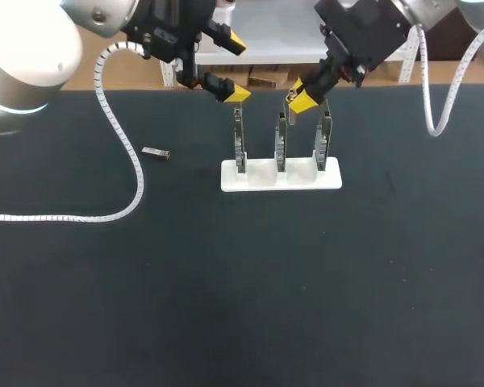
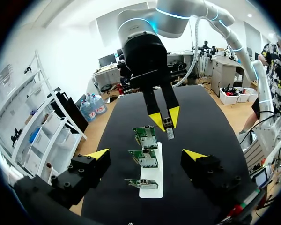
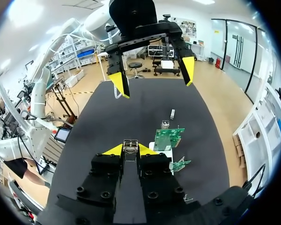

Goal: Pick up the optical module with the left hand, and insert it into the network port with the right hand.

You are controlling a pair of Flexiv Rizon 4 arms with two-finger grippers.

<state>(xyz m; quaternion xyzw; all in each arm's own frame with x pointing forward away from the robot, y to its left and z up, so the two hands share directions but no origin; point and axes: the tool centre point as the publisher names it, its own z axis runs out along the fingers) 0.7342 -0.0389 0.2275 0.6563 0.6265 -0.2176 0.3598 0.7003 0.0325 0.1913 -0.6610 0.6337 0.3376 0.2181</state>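
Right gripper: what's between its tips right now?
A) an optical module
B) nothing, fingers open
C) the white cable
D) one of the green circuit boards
A: in the right wrist view the small metal optical module sits clamped between the two yellow tips of the right gripper. The left wrist view shows the same module held just above the circuit boards, which no finger touches.
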